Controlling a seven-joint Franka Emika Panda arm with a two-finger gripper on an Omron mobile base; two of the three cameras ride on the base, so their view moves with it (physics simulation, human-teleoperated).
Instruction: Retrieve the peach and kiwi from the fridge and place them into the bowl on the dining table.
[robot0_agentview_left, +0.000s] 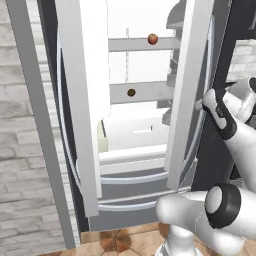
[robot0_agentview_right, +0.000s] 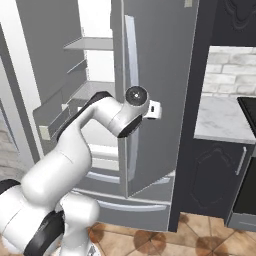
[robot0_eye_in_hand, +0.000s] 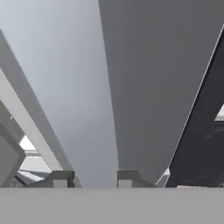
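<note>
The robot's two-finger gripper (robot0_eye_in_hand: 90, 177) is drawn tight on the long pale vertical handle (robot0_eye_in_hand: 97, 87) of the tall grey-silver French-door fridge (robot0_agentview_right: 165, 75); in the hand view the two small grey finger tips (robot0_eye_in_hand: 129, 177) stand to either side of the handle's lower end, with the handle running up and away between them. On one side of the fingers lies the flat grey face of the fridge's right door, on the other the lighter edge of the opened door and a sliver of the white interior. The base views show both doors swung open and the hand pressed against the right door's front. Well beyond the fingers, inside the white compartment, the small round reddish-orange peach (robot0_agentview_left: 152, 38) sits on the upper grey shelf (robot0_agentview_left: 142, 45), and the small round dark brown kiwi (robot0_agentview_left: 131, 92) sits on the shelf below it, slightly to the left of the peach.
</note>
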